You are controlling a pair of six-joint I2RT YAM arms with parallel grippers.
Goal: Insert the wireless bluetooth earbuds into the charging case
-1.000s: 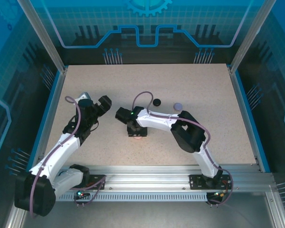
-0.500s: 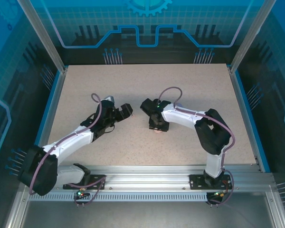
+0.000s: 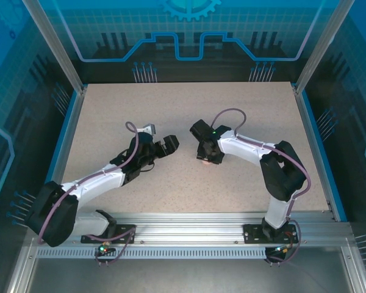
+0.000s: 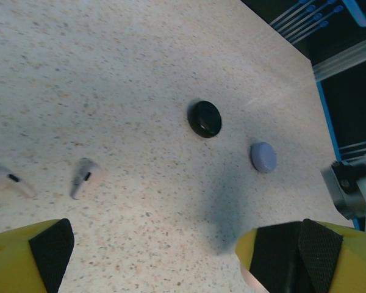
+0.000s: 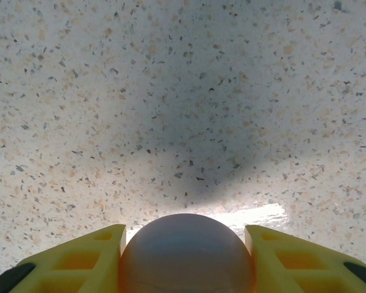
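Observation:
My right gripper [image 5: 184, 243] is shut on a round pale pink charging case [image 5: 186, 256], held just above the speckled table [image 5: 183, 91]. From above, this gripper [image 3: 205, 157] points down at mid-table with the pink case [image 3: 204, 162] peeking out below it. My left gripper [image 3: 163, 148] stands open just left of it. In the left wrist view that gripper [image 4: 161, 251] is wide open over bare table. Two pale stemmed earbuds [image 4: 84, 177] [image 4: 3, 181] lie at the left. A black round case [image 4: 205, 118] and a lavender round case [image 4: 263, 157] lie shut further off.
The right arm's wrist [image 4: 352, 190] shows at the right edge of the left wrist view. Blue rails [image 3: 66, 131] border the table's sides, and a metal rail [image 3: 189, 223] runs along its near edge. Open tabletop lies behind both grippers.
My right gripper has carried the pink case to the right and slightly back. My left arm has stretched out towards mid-table, still open.

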